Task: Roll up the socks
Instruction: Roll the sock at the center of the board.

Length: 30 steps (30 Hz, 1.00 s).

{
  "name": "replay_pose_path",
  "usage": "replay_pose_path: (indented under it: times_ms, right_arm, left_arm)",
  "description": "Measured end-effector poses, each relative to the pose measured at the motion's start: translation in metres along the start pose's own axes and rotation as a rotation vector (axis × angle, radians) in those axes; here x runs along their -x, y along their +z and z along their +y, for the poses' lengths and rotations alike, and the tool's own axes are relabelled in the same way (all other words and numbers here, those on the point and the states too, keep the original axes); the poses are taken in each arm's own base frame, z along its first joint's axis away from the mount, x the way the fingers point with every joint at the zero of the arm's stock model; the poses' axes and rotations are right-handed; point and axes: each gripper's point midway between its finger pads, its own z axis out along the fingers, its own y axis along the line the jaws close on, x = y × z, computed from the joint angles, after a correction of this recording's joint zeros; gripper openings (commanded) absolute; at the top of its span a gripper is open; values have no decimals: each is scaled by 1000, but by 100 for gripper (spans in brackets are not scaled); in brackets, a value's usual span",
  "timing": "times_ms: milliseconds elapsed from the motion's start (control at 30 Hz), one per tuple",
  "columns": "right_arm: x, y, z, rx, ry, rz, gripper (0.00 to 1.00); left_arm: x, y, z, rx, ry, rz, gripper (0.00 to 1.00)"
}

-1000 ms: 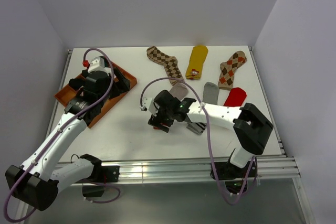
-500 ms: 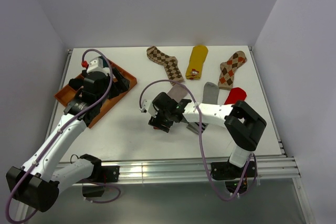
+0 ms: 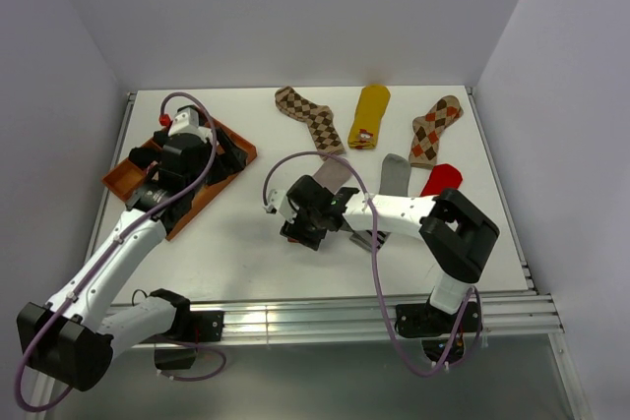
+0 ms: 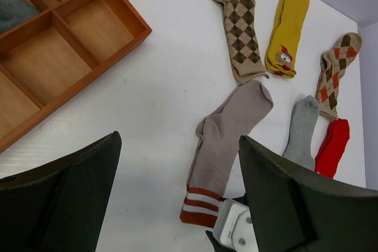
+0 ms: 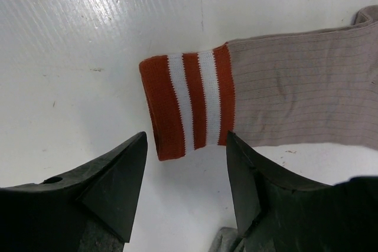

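Between spread right fingers [image 5: 106, 187]: taupe sock [image 5: 295, 92] flat, ribbed, red-and-white striped cuff [image 5: 188, 101]; left fingers [image 4: 71, 193] spread, empty.

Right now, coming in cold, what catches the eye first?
The right gripper hangs open over the red-striped cuff of the taupe sock, mid-table. The mustard sock lies flat at the far edge between two argyle socks. The orange tray sits far left, by the open left gripper.

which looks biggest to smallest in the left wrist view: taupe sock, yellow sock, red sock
1. taupe sock
2. yellow sock
3. red sock, though its lower end is hidden, so that place is unsure
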Motion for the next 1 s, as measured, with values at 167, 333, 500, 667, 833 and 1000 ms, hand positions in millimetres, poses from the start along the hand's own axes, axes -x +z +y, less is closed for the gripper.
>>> replay_pose_path:
  times_ms: [167,333,500,667,833,1000]
  right_arm:
    - [-2,3,3,14,7,8,59]
    - [-13,14,7,35,14,48,46]
    - [-9,14,7,40,22,45,21]
    - [-7,10,15,115,44,50,11]
    - [-8,-7,13,273,134,44,10]
    - [-3,-33,-8,420,266,-14,7]
  left_arm:
    - [-4,4,1,3,2,15,86]
    - [-4,4,0,-1,1,13,86]
    - [-5,7,-1,-7,0,16,84]
    - [-6,9,0,-7,0,16,81]
    - [-12,14,2,-7,-2,29,75]
    - [-31,24,-5,-14,9,57,72]
